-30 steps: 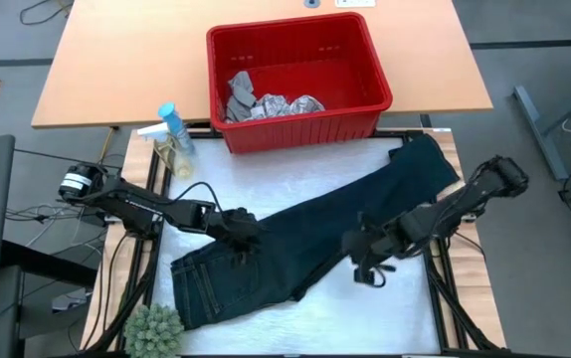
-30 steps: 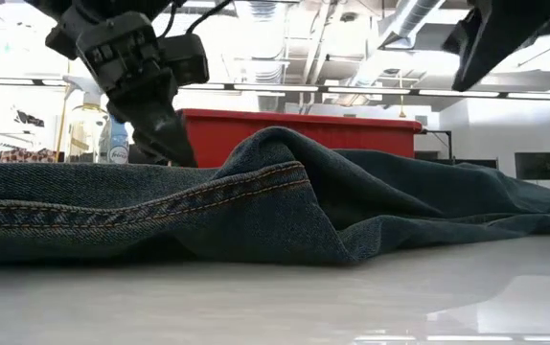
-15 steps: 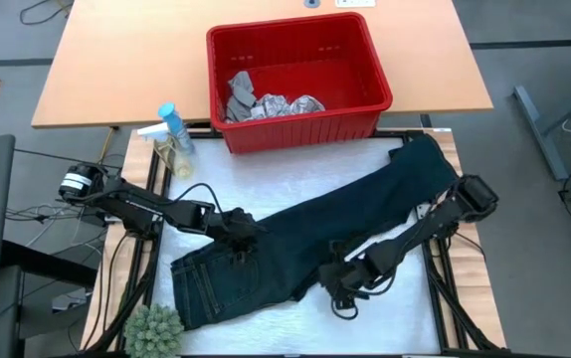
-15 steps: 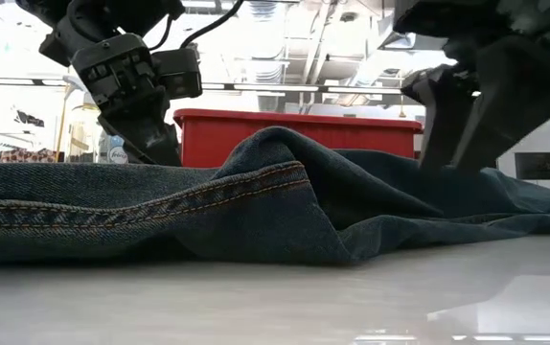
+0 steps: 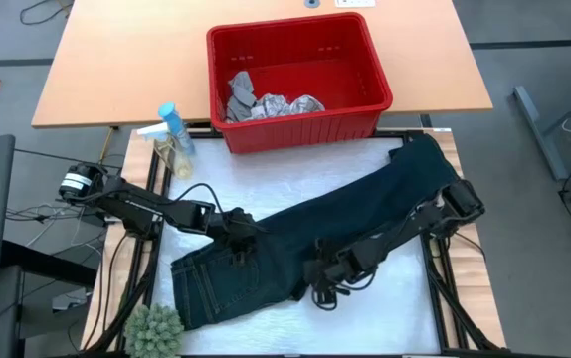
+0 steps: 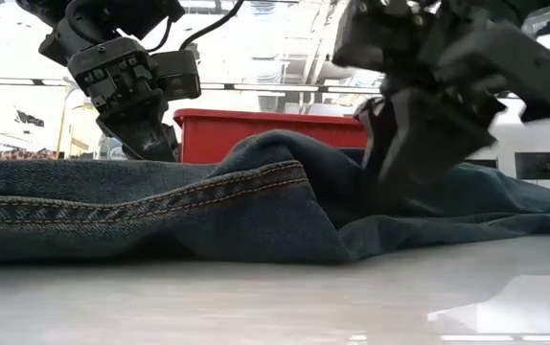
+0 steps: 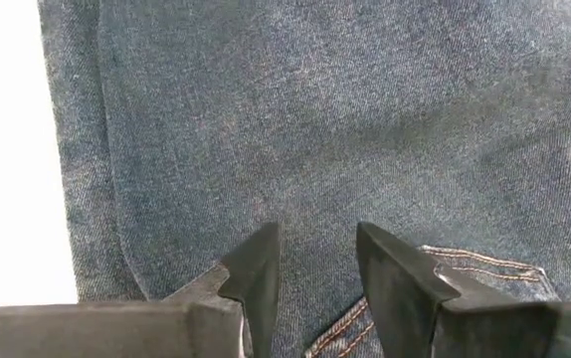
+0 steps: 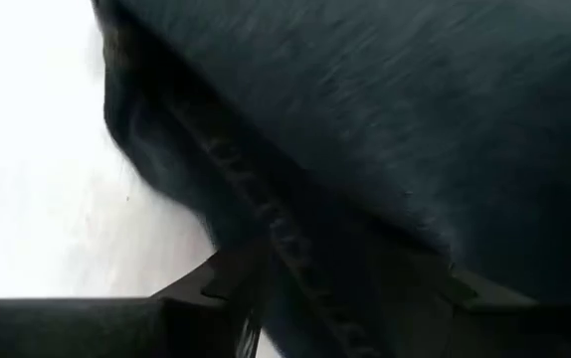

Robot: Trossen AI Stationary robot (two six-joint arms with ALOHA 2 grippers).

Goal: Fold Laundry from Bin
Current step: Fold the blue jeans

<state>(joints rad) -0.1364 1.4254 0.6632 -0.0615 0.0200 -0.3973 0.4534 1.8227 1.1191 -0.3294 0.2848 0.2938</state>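
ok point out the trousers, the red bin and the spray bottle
trousers point(image 5: 295, 239), high view, mid leg.
red bin point(image 5: 310, 124), high view, front wall.
spray bottle point(image 5: 173, 125), high view, blue cap.

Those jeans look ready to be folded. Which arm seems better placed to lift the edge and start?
Probably the right. The right gripper sits at the near edge of the trousers, by the seam, with cloth between its fingers. The left gripper hovers just above the flat denim near the waistband, better placed to be an anchor.
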